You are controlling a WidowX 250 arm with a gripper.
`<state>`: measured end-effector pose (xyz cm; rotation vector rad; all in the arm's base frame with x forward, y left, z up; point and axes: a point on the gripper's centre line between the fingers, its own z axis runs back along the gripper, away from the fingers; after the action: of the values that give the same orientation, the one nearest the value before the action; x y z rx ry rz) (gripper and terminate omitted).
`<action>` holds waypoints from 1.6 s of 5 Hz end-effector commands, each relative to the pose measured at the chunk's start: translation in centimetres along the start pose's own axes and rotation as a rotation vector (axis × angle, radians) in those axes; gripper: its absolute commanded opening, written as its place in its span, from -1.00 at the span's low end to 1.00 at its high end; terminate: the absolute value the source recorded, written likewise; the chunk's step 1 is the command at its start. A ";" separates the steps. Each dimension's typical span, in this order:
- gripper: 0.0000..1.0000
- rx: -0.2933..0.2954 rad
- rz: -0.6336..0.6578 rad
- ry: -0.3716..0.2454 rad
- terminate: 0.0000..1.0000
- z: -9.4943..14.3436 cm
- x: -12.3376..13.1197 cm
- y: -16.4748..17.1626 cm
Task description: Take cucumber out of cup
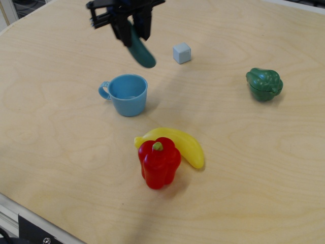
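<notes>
**Cucumber held clear above the cup**

The gripper (133,31) sits at the top of the view, near the far edge of the desk, left of centre. Its two black fingers (122,30) are clamped on the upper end of the cucumber (140,50). The cucumber hangs tilted — lower end pointing down and to the right — and is fully clear of the cup (125,94), touching neither the rim nor the wooden desk (244,168).

The cup stands upright on the desk below and slightly left of the cucumber's lower end, loop handle facing the left edge. Its interior shows only light blue plastic.

Other items on the desk:
- A pale blue-grey cube (182,53) just right of the cucumber, toward the far edge.
- A green bell pepper (264,84) near the right edge.
- A yellow banana (180,144) and a red bell pepper (159,162) — touching each other — toward the near edge, centre.
</notes>
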<state>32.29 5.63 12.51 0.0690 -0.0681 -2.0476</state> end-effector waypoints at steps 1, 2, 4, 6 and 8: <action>-1.00 -0.013 -0.091 -0.047 -1.00 -2.0 0.5 5.6; -1.00 -0.030 -0.117 -0.075 -1.00 -3.4 1.4 7.8; -1.00 -0.067 -0.096 -0.139 -1.00 -6.4 0.8 10.0; -1.00 -0.108 -0.074 -0.144 -1.00 -7.9 0.5 10.4; 1.00 -0.102 -0.066 -0.130 -1.00 -7.6 1.2 9.7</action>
<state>39.94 -0.08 3.16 -0.2048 -0.0044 -2.0994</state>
